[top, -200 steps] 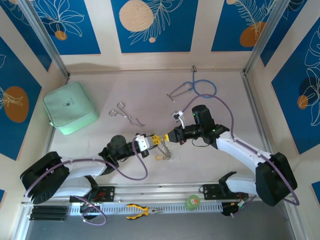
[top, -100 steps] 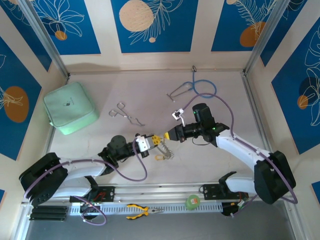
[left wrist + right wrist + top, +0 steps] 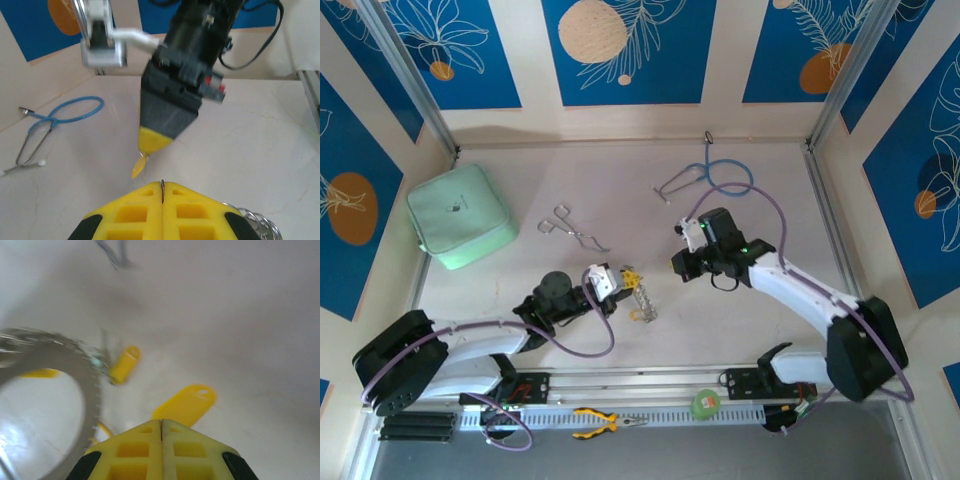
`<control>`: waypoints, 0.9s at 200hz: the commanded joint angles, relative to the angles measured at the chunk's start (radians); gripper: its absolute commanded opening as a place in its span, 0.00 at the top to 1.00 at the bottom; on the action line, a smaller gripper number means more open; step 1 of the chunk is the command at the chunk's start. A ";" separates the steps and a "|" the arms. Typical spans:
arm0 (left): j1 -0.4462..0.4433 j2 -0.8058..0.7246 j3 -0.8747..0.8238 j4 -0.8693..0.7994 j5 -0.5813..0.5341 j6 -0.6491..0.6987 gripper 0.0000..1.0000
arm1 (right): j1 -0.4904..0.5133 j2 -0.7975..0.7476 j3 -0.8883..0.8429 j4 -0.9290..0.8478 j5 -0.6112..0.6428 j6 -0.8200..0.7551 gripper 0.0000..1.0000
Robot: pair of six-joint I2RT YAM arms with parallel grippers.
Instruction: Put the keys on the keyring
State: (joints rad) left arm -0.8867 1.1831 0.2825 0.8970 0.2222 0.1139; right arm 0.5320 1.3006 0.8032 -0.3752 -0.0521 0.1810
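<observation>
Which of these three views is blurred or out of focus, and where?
Right wrist view: soft all over, the wide silvery metal keyring and yellow plastic-headed key smeared, glare on the table lower left. Left wrist view: right end effector blurred, blue-tubed stethoscope clearer. Top external view: sharp, evenly lit.

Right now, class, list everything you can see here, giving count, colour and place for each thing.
pouch: one, pale green, far left
forceps: one, silver, right of the pouch
stethoscope: one, blue tube, far side, right of centre
ring: one, silvery, at the left hand's tips
keys: several, yellow, at the ring's rim; one more in the right hand
pliers: one, yellow and black handles, near edge
tape roll: one, green, near edge, right of the pliers
left hand: one, yellow tips, shut on the ring
right hand: one, yellow tips, shut on a key
</observation>
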 commanded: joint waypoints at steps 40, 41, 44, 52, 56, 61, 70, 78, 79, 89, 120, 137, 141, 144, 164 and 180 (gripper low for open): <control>-0.008 -0.018 -0.053 0.116 -0.027 -0.207 1.00 | 0.052 0.240 0.160 -0.215 0.048 -0.007 1.00; -0.008 -0.018 -0.053 0.116 -0.027 -0.208 1.00 | 0.052 0.246 0.163 -0.218 0.047 -0.007 1.00; -0.008 -0.017 -0.055 0.122 -0.030 -0.210 1.00 | 0.055 0.259 0.170 -0.222 0.044 -0.009 1.00; -0.007 -0.014 -0.058 0.131 -0.032 -0.212 1.00 | 0.061 0.292 0.191 -0.233 0.043 -0.009 1.00; -0.007 -0.012 -0.060 0.133 -0.032 -0.212 1.00 | 0.063 0.306 0.201 -0.239 0.041 -0.011 1.00; -0.006 -0.010 -0.060 0.136 -0.032 -0.213 1.00 | 0.065 0.320 0.211 -0.243 0.036 -0.012 0.99; -0.007 -0.003 -0.060 0.146 -0.031 -0.214 1.00 | 0.067 0.330 0.220 -0.234 0.028 -0.013 0.90; -0.005 0.004 -0.061 0.164 -0.028 -0.214 1.00 | 0.064 0.320 0.217 -0.213 0.019 -0.015 0.81; -0.005 0.005 -0.062 0.167 -0.027 -0.213 1.00 | 0.063 0.318 0.215 -0.208 0.017 -0.017 0.80; -0.001 0.014 -0.067 0.190 -0.019 -0.213 1.00 | 0.062 0.281 0.198 -0.163 -0.003 -0.037 0.73; 0.010 0.047 -0.092 0.301 0.024 -0.178 1.00 | 0.033 0.103 0.092 0.044 -0.146 -0.162 0.71; 0.011 0.080 -0.106 0.388 0.059 -0.129 1.00 | 0.023 -0.004 -0.008 0.203 -0.273 -0.228 0.71; 0.011 0.087 -0.107 0.405 0.069 -0.117 1.00 | 0.024 -0.031 -0.031 0.242 -0.303 -0.239 0.71; 0.011 0.093 -0.109 0.414 0.075 -0.110 1.00 | 0.023 -0.048 -0.046 0.268 -0.328 -0.256 0.71; 0.011 0.130 -0.105 0.470 0.131 -0.058 1.00 | 0.052 -0.168 -0.174 0.386 -0.433 -0.455 0.71; 0.011 0.167 -0.101 0.509 0.198 -0.008 1.00 | 0.069 -0.243 -0.242 0.422 -0.448 -0.584 0.71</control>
State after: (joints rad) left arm -0.8810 1.3167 0.1780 1.2308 0.2962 0.0124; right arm 0.5755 1.1374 0.6590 -0.1005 -0.3527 -0.1486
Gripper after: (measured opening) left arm 0.064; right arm 0.289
